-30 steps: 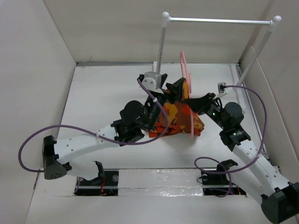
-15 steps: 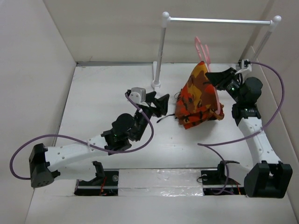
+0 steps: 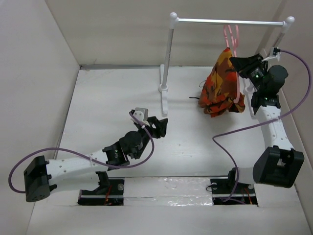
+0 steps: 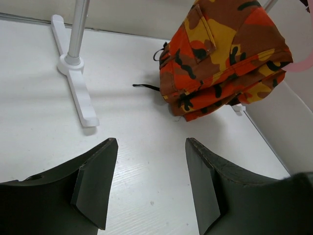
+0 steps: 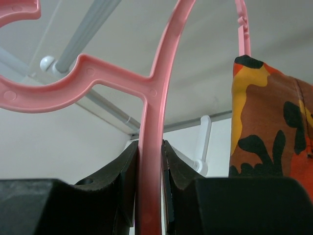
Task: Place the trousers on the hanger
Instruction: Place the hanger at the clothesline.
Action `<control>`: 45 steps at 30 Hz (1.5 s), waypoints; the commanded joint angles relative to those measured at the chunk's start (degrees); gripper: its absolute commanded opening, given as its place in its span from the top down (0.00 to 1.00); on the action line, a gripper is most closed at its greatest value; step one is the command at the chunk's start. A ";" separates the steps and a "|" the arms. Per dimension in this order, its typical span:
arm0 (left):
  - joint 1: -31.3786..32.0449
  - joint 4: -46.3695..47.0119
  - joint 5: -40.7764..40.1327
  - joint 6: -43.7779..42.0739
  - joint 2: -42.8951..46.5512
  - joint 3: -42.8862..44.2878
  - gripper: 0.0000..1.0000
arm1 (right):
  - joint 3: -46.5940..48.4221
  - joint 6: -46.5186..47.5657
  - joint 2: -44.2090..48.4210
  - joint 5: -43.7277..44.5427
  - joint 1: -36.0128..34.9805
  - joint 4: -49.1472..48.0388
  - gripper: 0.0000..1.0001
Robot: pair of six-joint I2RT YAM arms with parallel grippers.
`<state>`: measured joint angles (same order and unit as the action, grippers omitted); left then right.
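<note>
The camouflage trousers (image 3: 222, 85) hang folded over the pink hanger (image 3: 238, 93), lifted off the table at the back right. The hanger's hook (image 3: 230, 33) is up at the silver rail (image 3: 205, 21); I cannot tell whether it rests on it. My right gripper (image 3: 246, 67) is shut on the hanger's stem (image 5: 151, 98), with the trousers (image 5: 269, 127) to its left. My left gripper (image 3: 159, 126) is open and empty, well above the table near the middle. In its wrist view the gripper (image 4: 149, 144) faces the trousers (image 4: 225, 54), well short of them.
The white-and-silver rail stand has its left post (image 3: 167, 54) and foot (image 4: 78, 93) at the back centre, and its right post (image 3: 274, 46) by the right wall. A black drawstring (image 4: 146, 87) sticks out from the lifted trousers. White walls enclose the table.
My right arm has lifted the hanger with the trousers up and back right to the rail. My left arm has let go and drawn back toward the near left, jaws open.
</note>
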<state>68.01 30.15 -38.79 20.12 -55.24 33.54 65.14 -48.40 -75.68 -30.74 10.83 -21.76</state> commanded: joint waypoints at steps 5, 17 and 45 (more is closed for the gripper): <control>-0.33 1.40 2.40 2.64 0.75 -0.84 0.46 | 12.98 -3.28 -2.80 -1.42 2.18 -11.99 1.00; -0.33 2.63 2.13 1.86 0.40 -1.55 0.46 | 16.77 -2.92 -8.42 -2.65 5.78 -10.32 1.00; -6.40 4.39 5.04 2.21 -3.82 -4.09 0.46 | 26.17 -6.35 -24.60 -5.73 12.02 -15.94 1.00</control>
<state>62.13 31.29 -34.20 22.00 -58.89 29.95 85.95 -53.87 -101.56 -36.10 22.31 -25.85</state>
